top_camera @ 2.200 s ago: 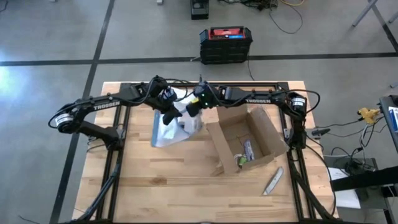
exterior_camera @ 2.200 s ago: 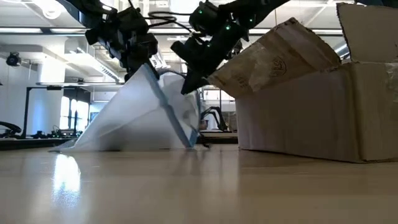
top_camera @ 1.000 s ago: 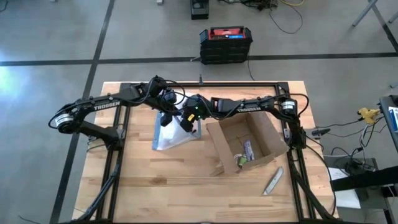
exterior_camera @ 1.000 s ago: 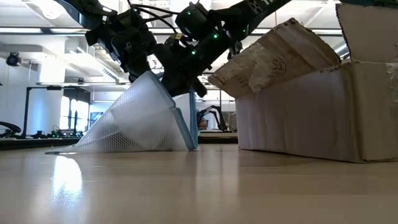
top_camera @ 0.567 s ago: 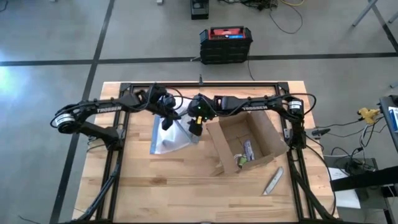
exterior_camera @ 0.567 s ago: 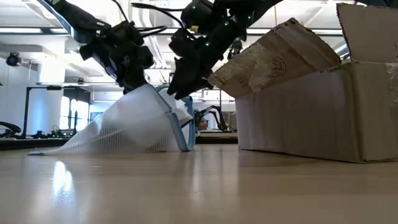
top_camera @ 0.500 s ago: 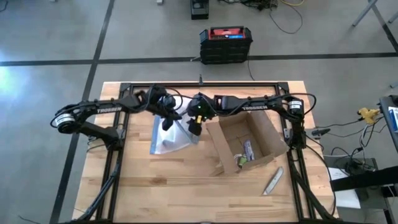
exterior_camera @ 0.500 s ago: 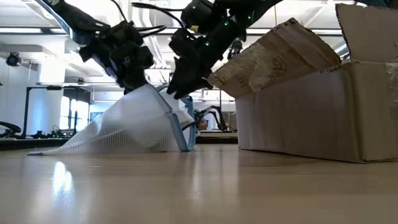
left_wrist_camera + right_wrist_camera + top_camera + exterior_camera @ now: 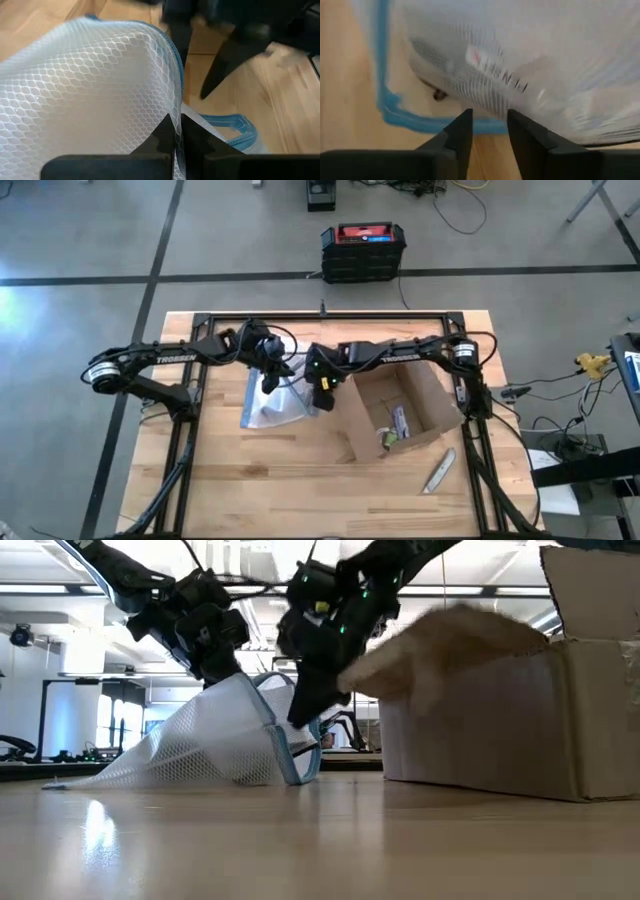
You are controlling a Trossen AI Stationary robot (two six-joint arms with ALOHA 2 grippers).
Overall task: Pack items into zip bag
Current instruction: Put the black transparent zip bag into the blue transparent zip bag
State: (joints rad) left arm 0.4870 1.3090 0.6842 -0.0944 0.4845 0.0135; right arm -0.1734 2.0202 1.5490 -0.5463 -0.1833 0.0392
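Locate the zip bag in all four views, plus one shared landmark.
High: zip bag lies left of centre, under both grippers.
Low: left of centre, tented up from the table.
Left wrist: fills the left and middle, pinched in the left gripper.
Right wrist: fills most of the picture, past the right gripper.
Landmark: the bag's blue strip.

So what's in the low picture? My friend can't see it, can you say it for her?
Two dark robot arms reach down to a see-through zip bag with a blue edge, lifted into a tent shape on the wooden table. The left gripper pinches its top; the right gripper sits by the bag's blue-edged opening. A brown cardboard box stands nearby.
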